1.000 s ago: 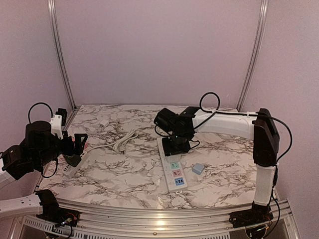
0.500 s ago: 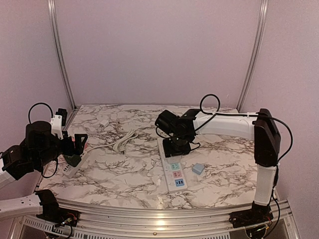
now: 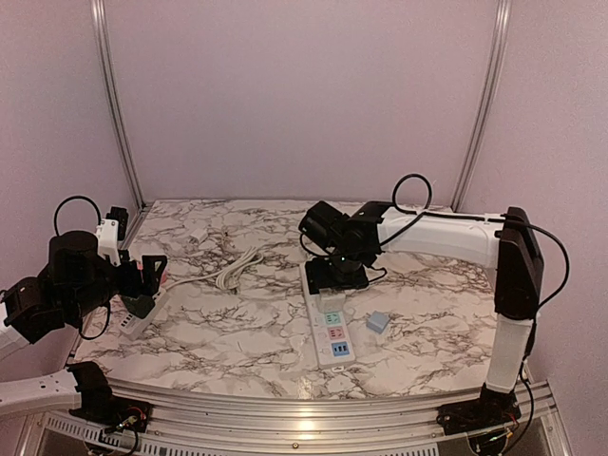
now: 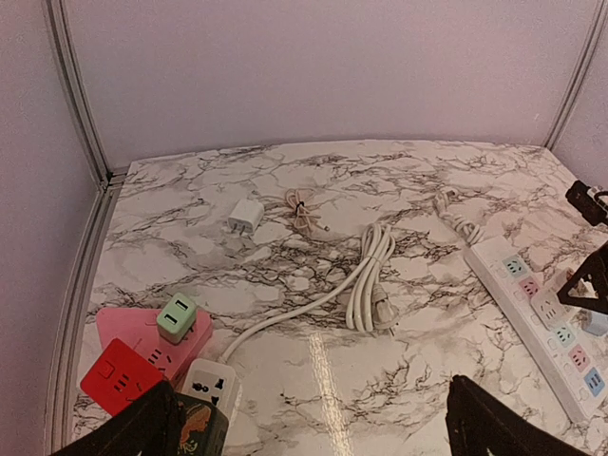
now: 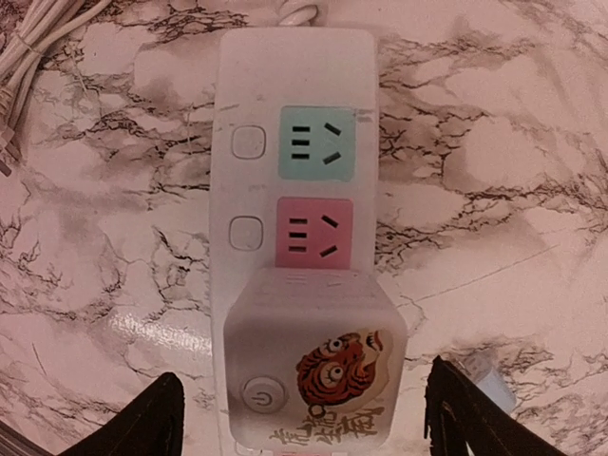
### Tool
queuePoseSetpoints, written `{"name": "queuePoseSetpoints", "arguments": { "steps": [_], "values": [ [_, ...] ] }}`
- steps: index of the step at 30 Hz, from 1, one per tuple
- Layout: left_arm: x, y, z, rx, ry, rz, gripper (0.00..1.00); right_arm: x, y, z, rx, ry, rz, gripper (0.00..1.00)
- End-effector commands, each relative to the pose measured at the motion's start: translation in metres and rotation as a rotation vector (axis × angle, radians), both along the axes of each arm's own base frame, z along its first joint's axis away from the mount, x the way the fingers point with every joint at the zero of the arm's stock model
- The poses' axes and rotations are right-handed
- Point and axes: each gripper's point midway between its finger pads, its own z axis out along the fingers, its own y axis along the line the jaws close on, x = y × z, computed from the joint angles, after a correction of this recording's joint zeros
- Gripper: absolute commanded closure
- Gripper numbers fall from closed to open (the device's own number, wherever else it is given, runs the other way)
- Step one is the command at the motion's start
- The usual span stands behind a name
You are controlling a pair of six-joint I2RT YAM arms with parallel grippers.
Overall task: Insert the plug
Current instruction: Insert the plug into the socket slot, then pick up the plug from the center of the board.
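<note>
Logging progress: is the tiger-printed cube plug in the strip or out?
In, it seems: white tiger-printed cube plug sits squarely on the white power strip.

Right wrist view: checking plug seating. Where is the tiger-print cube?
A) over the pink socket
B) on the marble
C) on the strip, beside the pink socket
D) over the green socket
C: the tiger-print cube sits on the power strip, pink socket uncovered beside it.

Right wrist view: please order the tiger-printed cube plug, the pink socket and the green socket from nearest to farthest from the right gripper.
1. Tiger-printed cube plug, between the open fingers of the right gripper.
2. Pink socket, just beyond the cube.
3. Green socket, farthest, toward the cord end of the power strip.
</note>
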Motion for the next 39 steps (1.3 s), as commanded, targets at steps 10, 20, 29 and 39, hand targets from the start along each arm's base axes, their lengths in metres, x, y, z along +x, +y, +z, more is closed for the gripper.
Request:
{"name": "queuePoseSetpoints", "arguments": {
  "steps": [10, 20, 29, 39],
  "values": [
    [0.001, 0.004, 0.001, 0.005, -0.013, 0.019, 0.01, 0.013, -0.026, 0.042, 0.005, -0.112, -0.067, 0.19],
    [0.001, 0.005, 0.002, -0.001, -0.017, 0.018, 0.01, 0.007, -0.056, 0.005, -0.071, -0.073, -0.1, 0.16],
    [0.001, 0.005, 0.003, -0.002, -0.019, 0.017, 0.01, -0.002, -0.057, -0.014, -0.078, -0.028, -0.08, 0.16],
    [0.001, 0.005, 0.001, 0.005, -0.015, 0.021, 0.01, 0.013, -0.064, 0.056, -0.066, -0.175, -0.085, 0.11]
  ]
}}
